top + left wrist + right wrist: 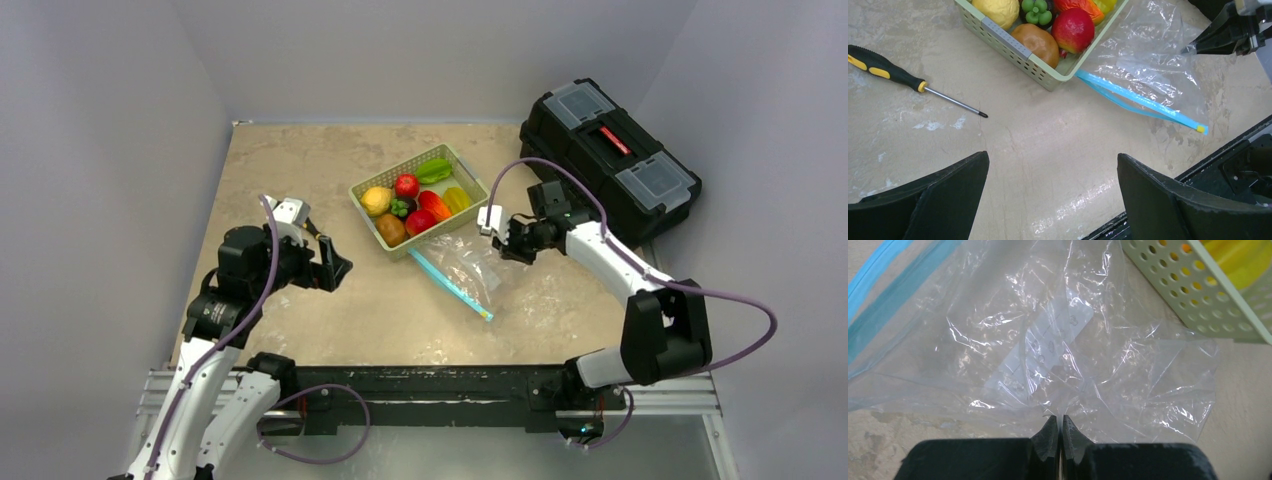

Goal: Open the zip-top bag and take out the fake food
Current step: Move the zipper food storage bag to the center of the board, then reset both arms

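Note:
The zip-top bag [465,262] lies crumpled on the table just right of the green basket [372,222], its light-blue zipper strip [1143,102] facing the left arm with its two sides apart. No food shows inside the bag [1048,340]. My right gripper [1058,420] is shut on the bag's clear edge opposite the zipper. The fake food [407,186] sits in the basket [1008,42]: red, yellow, orange, green and brown pieces. My left gripper [1053,157] hangs open over bare table, left of the basket, with nothing between its fingers.
A yellow-and-black screwdriver [893,71] lies on the table left of the basket. A black toolbox [610,160] stands at the far right behind the right arm. The black frame rail [430,385] runs along the near table edge.

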### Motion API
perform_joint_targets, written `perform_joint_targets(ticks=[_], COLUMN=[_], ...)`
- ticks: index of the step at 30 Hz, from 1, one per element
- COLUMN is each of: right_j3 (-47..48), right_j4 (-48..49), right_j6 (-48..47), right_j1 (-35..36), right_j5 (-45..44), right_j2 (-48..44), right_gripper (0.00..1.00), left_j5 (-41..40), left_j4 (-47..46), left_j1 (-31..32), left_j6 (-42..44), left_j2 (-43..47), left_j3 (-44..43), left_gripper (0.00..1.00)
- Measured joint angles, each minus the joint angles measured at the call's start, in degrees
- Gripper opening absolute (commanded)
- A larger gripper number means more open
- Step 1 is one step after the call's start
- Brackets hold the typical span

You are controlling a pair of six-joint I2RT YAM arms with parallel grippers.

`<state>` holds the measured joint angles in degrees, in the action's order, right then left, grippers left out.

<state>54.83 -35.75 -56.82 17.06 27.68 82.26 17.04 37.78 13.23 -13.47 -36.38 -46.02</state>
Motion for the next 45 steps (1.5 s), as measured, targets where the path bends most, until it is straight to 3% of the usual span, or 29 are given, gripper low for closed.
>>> perform_joint_targets(ticks=[4, 8, 15, 23, 25, 26, 36, 45], right_j3=[0.0, 0.0, -0.3, -1.7, -1.5, -1.2, 7.1, 12.9], right_j4=[0.5, 0.5, 1.1, 1.1, 0.9, 0.7, 5.5, 6.6], right_j6=[0.3, 0.7, 2.4, 5.0, 5.9, 6.5, 24.5, 34.2], right_j1=[-3.2, -5.7, -8.1, -10.4, -10.8, -10.9, -11.8, -11.8], right_j5=[-0.2, -0.4, -2.7, -2.2, -1.2, -0.7, 2.6, 11.0], right_j2=[-1.7, -1.9, -2.1, -13.0, -16.1, -17.5, -27.0, -26.5], right_gripper=[0.02, 0.12, 0.54, 0.79, 0.96, 0.99, 0.99, 0.99], left_j5=[0.0, -0.2, -0.4, -0.2, -0.2, -0.3, -0.5, 0.7], left_j4=[0.1, 0.2, 0.5, 0.5, 0.6, 0.7, 0.9, 1.9], left_j1=[0.0, 0.0, 0.0, 0.0, 0.0, 0.0, 0.0, 0.0], left_j6=[0.6, 0.7, 0.7, -0.2, -1.2, -2.0, -5.0, -5.0], left_j2=[0.3, 0.7, 2.0, 5.6, 6.1, 6.4, 8.3, 8.3], left_j3=[0.0, 0.0, 0.0, 0.0, -0.3, -0.6, -8.4, -10.9], left_gripper=[1.00, 1.00, 1.00, 1.00, 1.00, 1.00, 1.00, 1.00])
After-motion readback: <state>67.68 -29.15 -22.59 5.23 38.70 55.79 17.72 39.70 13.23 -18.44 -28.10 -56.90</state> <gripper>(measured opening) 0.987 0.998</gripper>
